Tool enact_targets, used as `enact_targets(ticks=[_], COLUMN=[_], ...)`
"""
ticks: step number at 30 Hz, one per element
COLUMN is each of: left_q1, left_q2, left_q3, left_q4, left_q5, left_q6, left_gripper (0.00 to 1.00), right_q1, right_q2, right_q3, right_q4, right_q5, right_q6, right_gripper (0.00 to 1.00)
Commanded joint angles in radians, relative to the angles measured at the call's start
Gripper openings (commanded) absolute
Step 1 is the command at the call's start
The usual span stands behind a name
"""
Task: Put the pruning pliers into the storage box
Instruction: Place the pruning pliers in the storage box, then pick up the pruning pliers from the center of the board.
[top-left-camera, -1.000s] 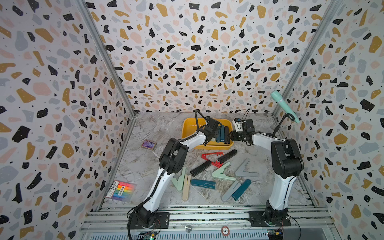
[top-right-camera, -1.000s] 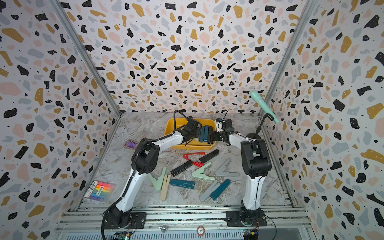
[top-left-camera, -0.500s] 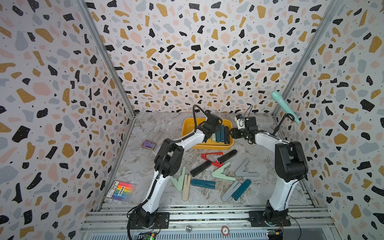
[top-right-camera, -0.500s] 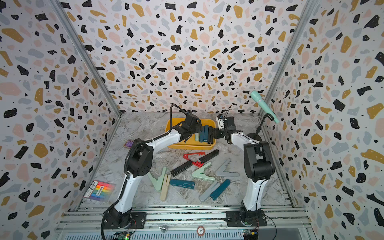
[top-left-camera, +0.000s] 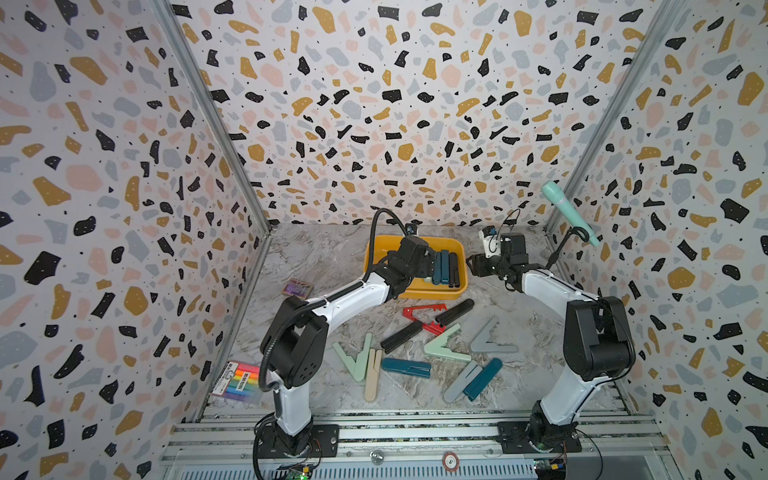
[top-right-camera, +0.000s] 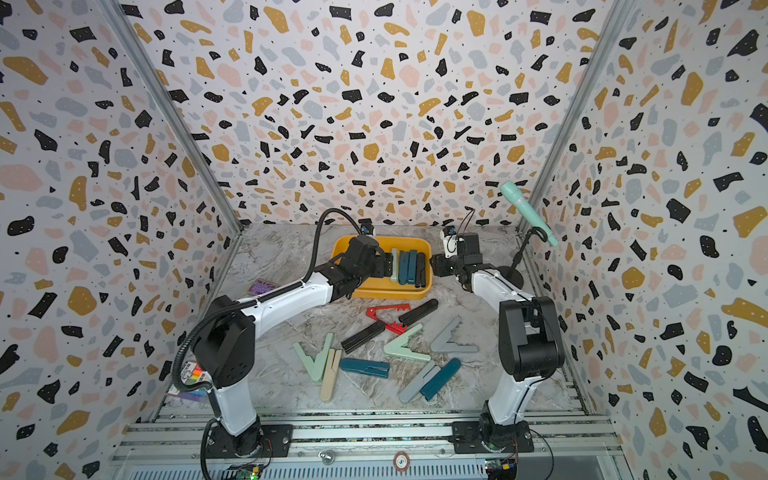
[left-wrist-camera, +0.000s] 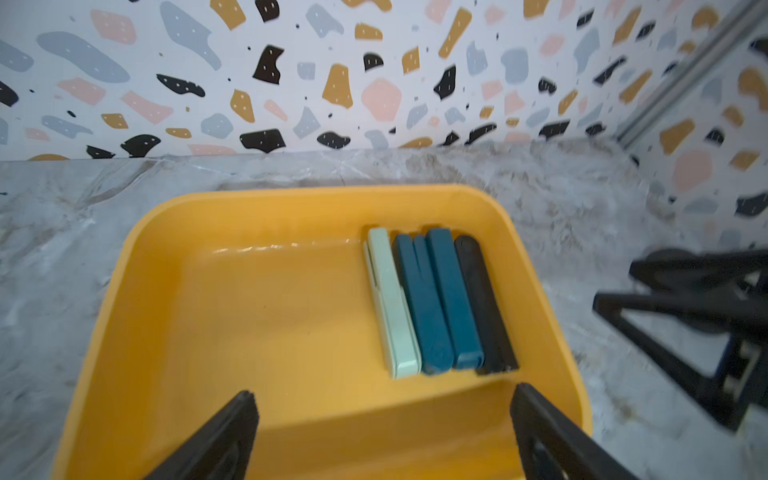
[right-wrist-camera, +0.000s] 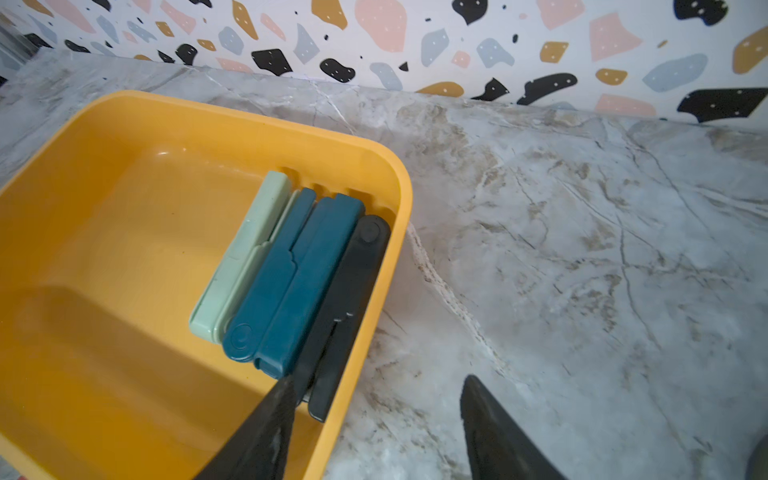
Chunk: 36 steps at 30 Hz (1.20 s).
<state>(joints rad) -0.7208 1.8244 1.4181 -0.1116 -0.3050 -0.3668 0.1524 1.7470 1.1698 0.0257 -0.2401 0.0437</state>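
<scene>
Over the yellow box (top-left-camera: 415, 296), at the back of the surface (top-left-camera: 324, 257), the left fingers (left-wrist-camera: 228, 436) stood wide apart with nothing between them. The right fingers (right-wrist-camera: 494, 436) hung just outside the box's right wall, also spread and empty. Four folded pliers (left-wrist-camera: 436, 299) lay side by side against the box's right end: mint, two teal and black, their long axes running front to back.

Some ten more lay scattered on the surface, all on the near side of the box and between the two arms. From either pair of fingers, then, the next one lay back toward the robot and lower down. Closest was a black plier (top-left-camera: 455, 311) just in front of the box's front wall. It was folded, its long axis slanting from near-left to far-right. A red plier (top-left-camera: 419, 316) lay spread open beside it, and I couldn't tell whether the two touched.

To my eye the right arm was nearer that black one. The left forearm lay across the box's front left corner and would have to clear the wall first. Fingers set across the black plier's slant might catch the red one.

A microphone (top-left-camera: 569, 216) stood at the far right corner and a purple card box (top-left-camera: 297, 287) lay left of the box. Markers (top-left-camera: 239, 380) lay at the front left. None stood in the way.
</scene>
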Motion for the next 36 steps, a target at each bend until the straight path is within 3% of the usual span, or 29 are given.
enact_targets(ticks=[1,8,15,36], left_q1=[-0.022,-0.069,-0.092,-0.095], left_q2=[-0.076,-0.116,-0.116,-0.1], left_q3=[-0.101,-0.277,-0.357,-0.354], left_q4=[-0.085,-0.193,-0.228,-0.412], left_q5=[0.03,0.051,0.11,0.135], left_q6=[0.17,0.221,0.276,0.362], left_gripper=[0.99,1.0,0.99,0.99], right_q1=[-0.02,-0.025,-0.025,-0.025], right_q2=[-0.043,-0.034,-0.027,-0.011], right_q3=[-0.007,-0.007,-0.007,-0.002], right_q4=[0.003,-0.006,-0.025,-0.041], right_q5=[-0.009,-0.005,-0.004,-0.001], right_q6=[0.005,0.008,0.007,0.008], right_gripper=[0.66,0.67,0.67,0.68])
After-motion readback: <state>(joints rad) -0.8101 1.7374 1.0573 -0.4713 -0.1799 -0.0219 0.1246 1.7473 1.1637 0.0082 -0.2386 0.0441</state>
